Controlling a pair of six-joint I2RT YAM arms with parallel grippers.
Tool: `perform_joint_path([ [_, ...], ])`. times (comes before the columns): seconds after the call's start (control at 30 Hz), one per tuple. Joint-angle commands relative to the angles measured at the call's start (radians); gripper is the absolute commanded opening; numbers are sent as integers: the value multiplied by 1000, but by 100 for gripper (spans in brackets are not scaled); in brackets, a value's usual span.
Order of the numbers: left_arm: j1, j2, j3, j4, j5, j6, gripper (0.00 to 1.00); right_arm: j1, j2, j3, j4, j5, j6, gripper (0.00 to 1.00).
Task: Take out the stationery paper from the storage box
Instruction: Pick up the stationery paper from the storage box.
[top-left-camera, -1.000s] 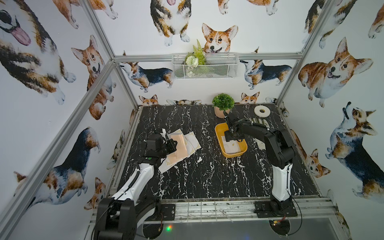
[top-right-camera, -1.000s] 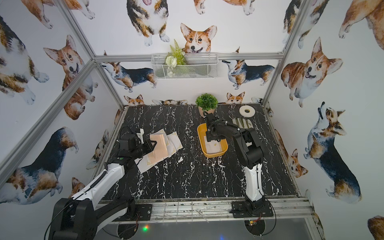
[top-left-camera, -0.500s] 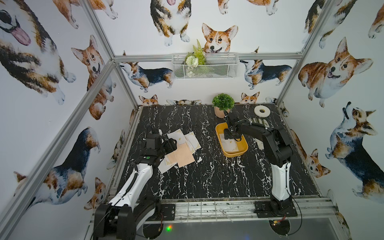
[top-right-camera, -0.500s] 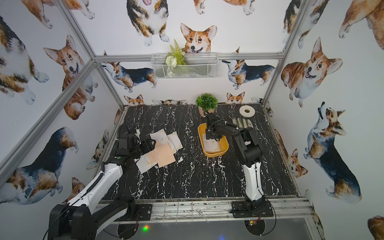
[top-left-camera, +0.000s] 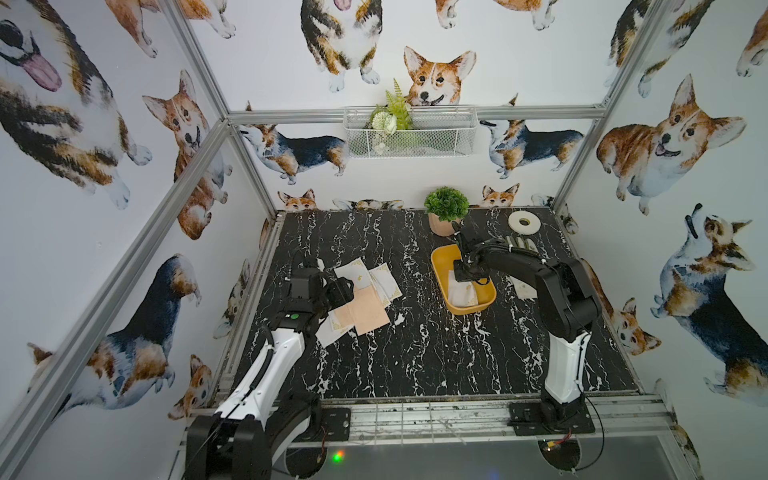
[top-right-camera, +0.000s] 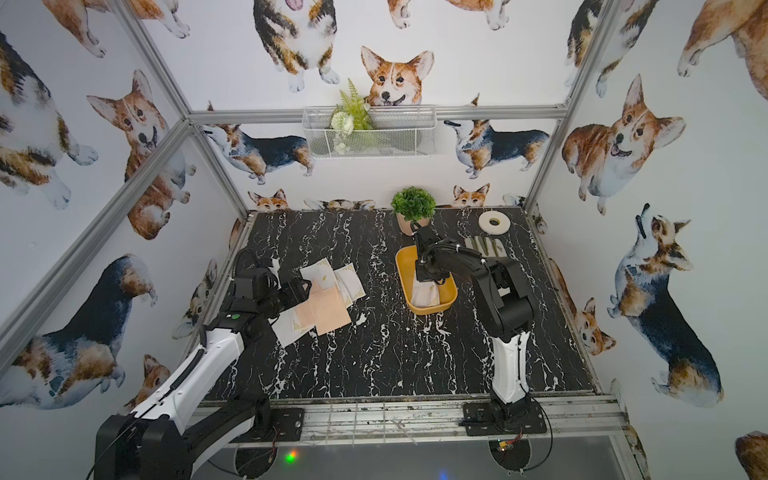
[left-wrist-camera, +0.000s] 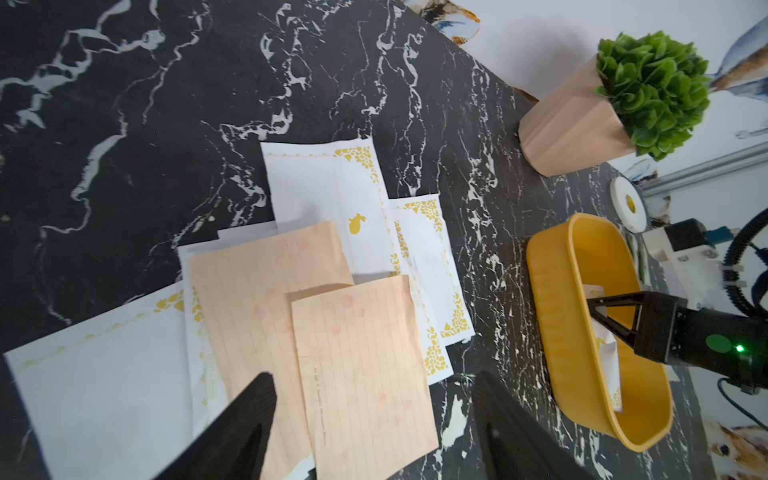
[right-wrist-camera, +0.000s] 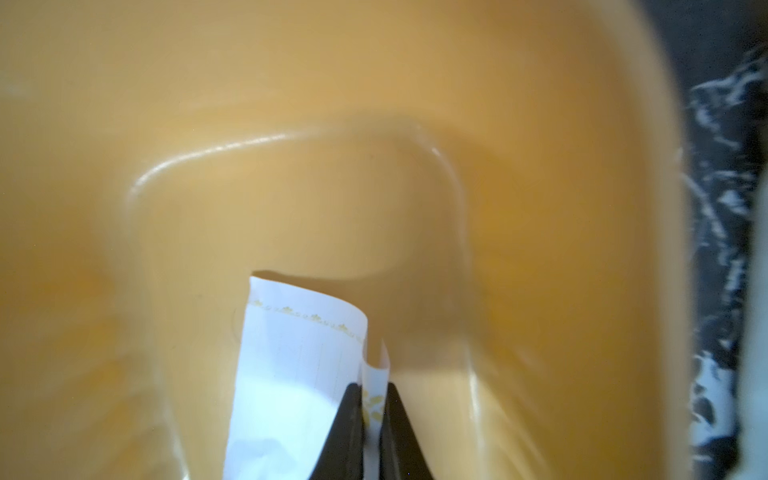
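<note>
**Change 1: left side.** My left gripper (left-wrist-camera: 374, 388) has released. One second ago it carried a peach sheet above the pile. Now its jaws stand wide apart with nothing between them, and the peach sheet (left-wrist-camera: 361, 374) lies flat on top of the pile (top-left-camera: 365, 307) of white and peach paper on the tabletop (top-left-camera: 415, 365). I count that sheet as delivered. The pile sits well apart from the box (top-left-camera: 441, 258), on my left side.

**Change 2: right side.** My right gripper (right-wrist-camera: 372, 390) has closed. A second ago it was open over the box. Now the jaws are clenched on the gold-printed corner of a white sheet (right-wrist-camera: 299, 345) inside the box. The right wrist view shows that corner curled up between the jaws. The left wrist view shows the rest of the sheet low in the box, against one long wall. The sheet has not cleared the rim.

**Meaning for the task.**
- Most of the paper is out. What remains is the white sheet in the box.
- I cannot tell whether another sheet lies under the gripped one.
- The step in hand is the lift-out. In my judgement it calls for a slow, straight rise, then a carry across to the pile.
- The hold is on one corner only. The sheet may slip out, crease, or drag on the box wall and shift the box.
</note>
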Motion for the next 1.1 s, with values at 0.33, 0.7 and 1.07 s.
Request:
perform_joint_path([
  [0.33, -92, 148, -75, 562, 368, -231, 80, 37, -298, -13, -76, -4, 44, 14],
  [0.7, -170, 381, -111, 1100, 491, -482, 81, 102, -445, -24, -65, -45, 105, 14],
  [1.07, -318, 731, -21, 1576, 473, -723, 79, 179, -458, -46, 26, -161, 191, 15],
])
